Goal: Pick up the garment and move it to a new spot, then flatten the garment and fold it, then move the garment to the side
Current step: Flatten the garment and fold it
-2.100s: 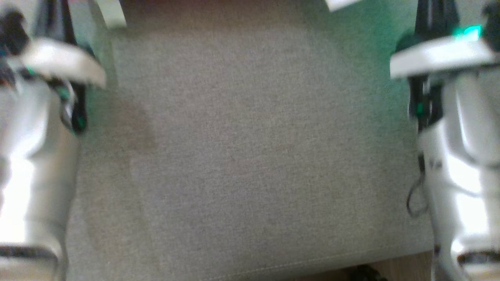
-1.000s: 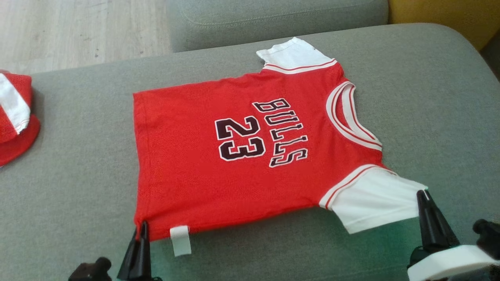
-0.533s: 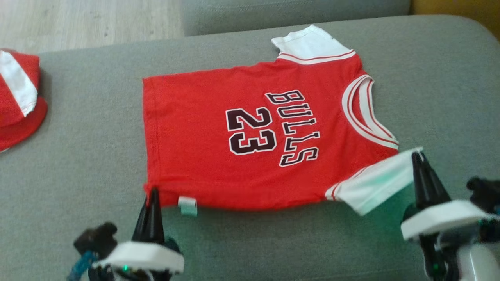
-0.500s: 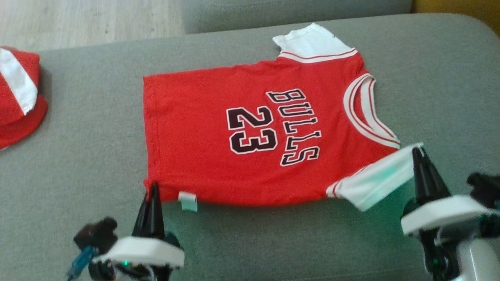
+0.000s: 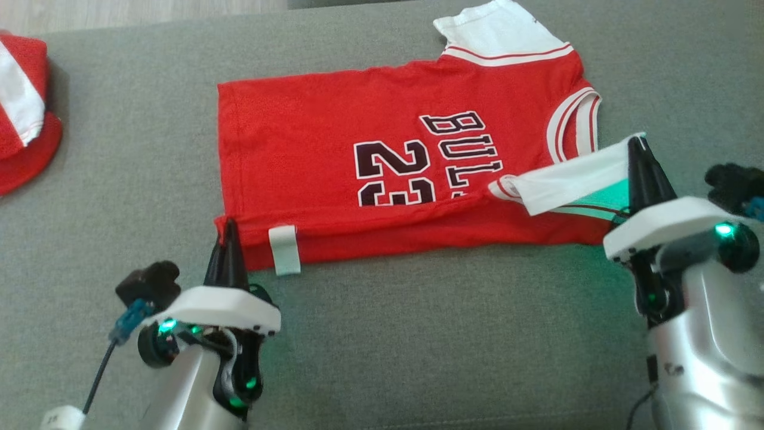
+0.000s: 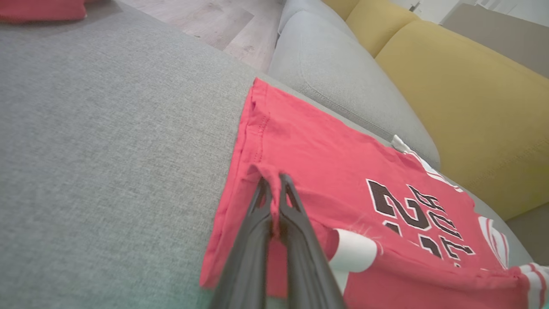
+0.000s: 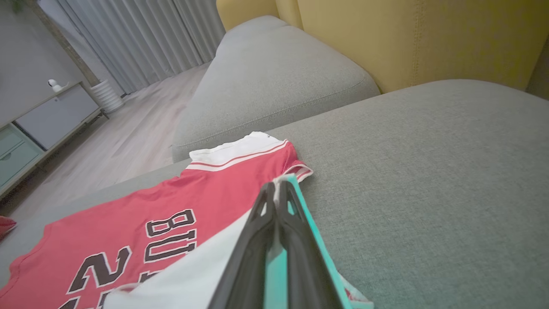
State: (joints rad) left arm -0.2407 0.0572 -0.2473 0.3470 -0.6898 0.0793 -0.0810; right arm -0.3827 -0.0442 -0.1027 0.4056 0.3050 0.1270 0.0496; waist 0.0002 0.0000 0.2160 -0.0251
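Two-handed, pinching tight: near hem corner (image 6: 257, 169) in left gripper (image 5: 229, 227), near white sleeve (image 5: 573, 179) in right gripper (image 5: 636, 146). Carried farther since a moment ago, now doubling the near edge of the red jersey (image 5: 334, 113) over its numbers, on the grey cushion (image 5: 418, 334). Looks like folding underway.

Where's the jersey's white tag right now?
In the head view, the white tag sticks out from the near edge of the jersey, just right of the left gripper, which pinches that corner.
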